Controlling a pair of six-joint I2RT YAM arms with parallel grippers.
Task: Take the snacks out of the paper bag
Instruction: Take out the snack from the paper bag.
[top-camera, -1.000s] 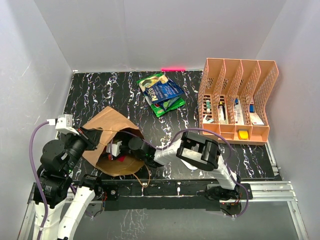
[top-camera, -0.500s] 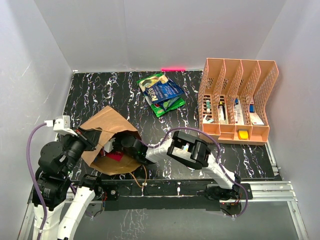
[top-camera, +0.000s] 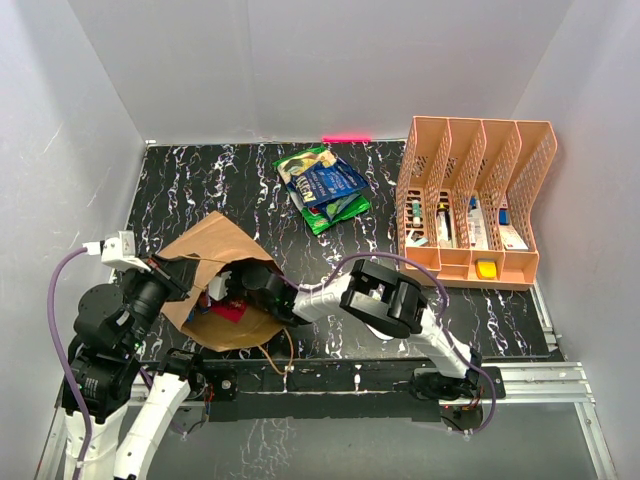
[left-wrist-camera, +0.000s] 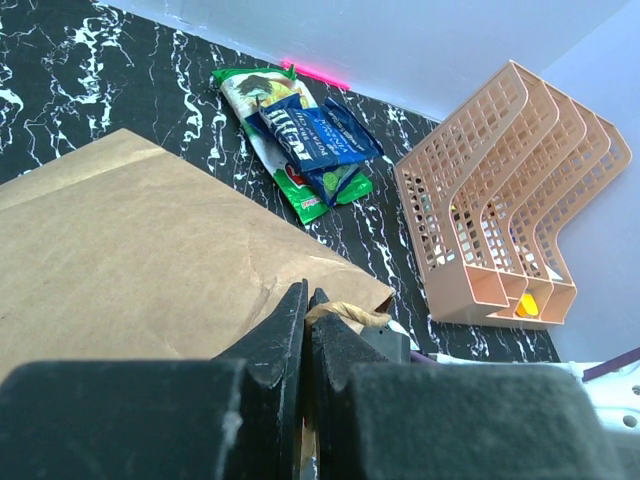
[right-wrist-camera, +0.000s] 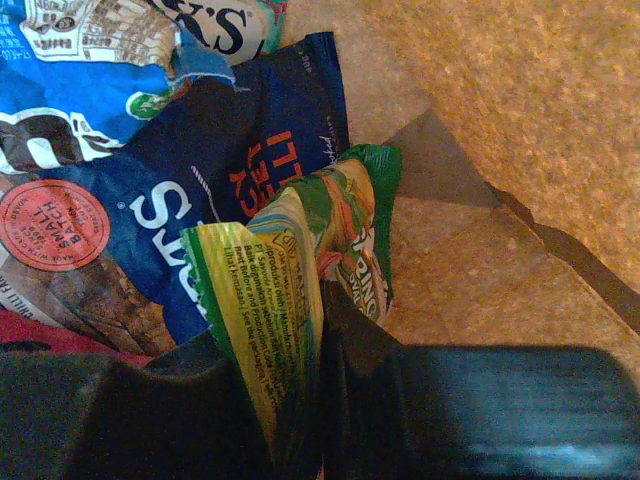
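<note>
The brown paper bag lies on its side at the near left of the table, mouth toward the right arm. My left gripper is shut on the bag's twisted handle and holds the mouth up. My right gripper reaches inside the bag and is shut on a yellow-green snack packet. Behind that packet lie a dark blue packet and a red one. Two snacks, green and dark blue, lie on the table at the back centre.
A peach mesh file organizer with small boxes stands at the back right. A pink strip marks the table's far edge. White walls enclose the table on three sides.
My right gripper has pushed further left into the bag and closed on the yellow-green packet. The left gripper has kept its hold on the bag.
</note>
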